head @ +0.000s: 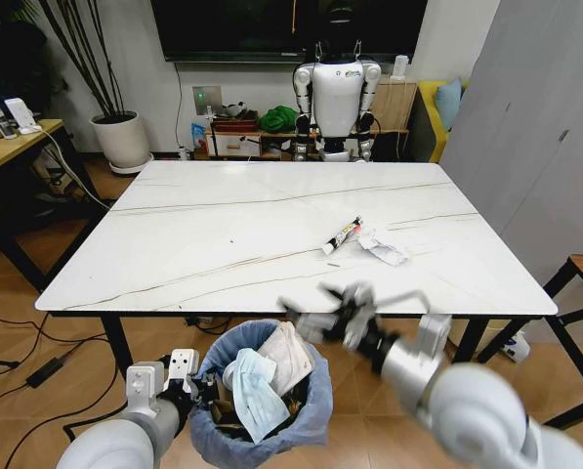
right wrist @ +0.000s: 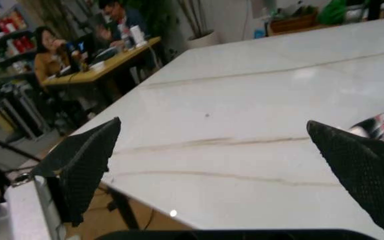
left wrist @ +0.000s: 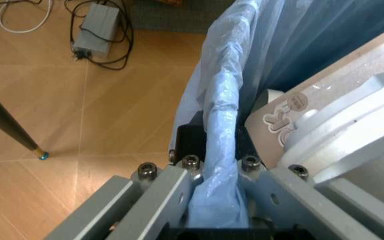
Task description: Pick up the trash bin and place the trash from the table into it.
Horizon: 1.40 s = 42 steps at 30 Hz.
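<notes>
We are seeing the small round trash bin lined with crinkly blue-grey plastic (head: 311, 410) sitting upright just below the near edge of the white marble-look table (head: 223, 244), holding a pale blue mask (head: 255, 391) and papers (head: 289, 357). A white tube (head: 342, 235) and crumpled white tissue (head: 383, 248) are lying together right of the tabletop's centre.

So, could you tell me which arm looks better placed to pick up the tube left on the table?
The right. Its tool is open at the near table edge, pointing left past the tube and the crumpled tissue. The left tool is shut on the bin rim, holding it below the table.
</notes>
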Tool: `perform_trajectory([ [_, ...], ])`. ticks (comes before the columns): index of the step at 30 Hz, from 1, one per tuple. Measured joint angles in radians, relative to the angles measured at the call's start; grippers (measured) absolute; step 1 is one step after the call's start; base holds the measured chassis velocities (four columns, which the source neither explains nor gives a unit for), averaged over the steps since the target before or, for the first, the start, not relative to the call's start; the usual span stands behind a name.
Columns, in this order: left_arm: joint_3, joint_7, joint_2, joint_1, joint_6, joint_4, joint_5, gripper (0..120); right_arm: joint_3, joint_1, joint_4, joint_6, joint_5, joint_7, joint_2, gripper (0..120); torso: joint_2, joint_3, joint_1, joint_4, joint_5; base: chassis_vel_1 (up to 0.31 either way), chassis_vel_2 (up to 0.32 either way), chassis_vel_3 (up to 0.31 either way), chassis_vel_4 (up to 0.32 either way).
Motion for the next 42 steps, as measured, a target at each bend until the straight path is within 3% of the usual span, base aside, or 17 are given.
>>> perform_trajectory([
  [7,-0.014,0.003,-0.004,0.017,0.000,-0.007,0.007,0,0.006,0.157,-0.171,-0.012,0.064,0.048,0.005,100,0.000,0.000,0.000,0.0002,0.0001,0.000,0.000,0.000,0.000],
  [17,0.002,0.003,-0.003,0.018,0.000,-0.010,0.006,0,-0.035,0.275,-0.483,-0.039,-0.035,0.030,0.028,100,0.000,0.000,0.000,0.0000,0.0003,0.000,0.000,0.000,0.000],
  [34,0.013,0.021,-0.016,0.003,0.000,-0.009,0.004,0,-0.125,0.428,-0.743,-0.069,-0.014,0.058,0.065,100,0.000,0.000,0.000,0.0001,0.0001,0.000,0.000,0.000,0.000],
  [42,0.016,0.032,-0.016,0.001,0.000,-0.006,0.010,0,-0.143,0.432,-0.785,-0.068,-0.022,0.050,0.065,100,0.000,0.000,0.000,0.0000,0.0001,0.000,0.000,0.000,0.000],
])
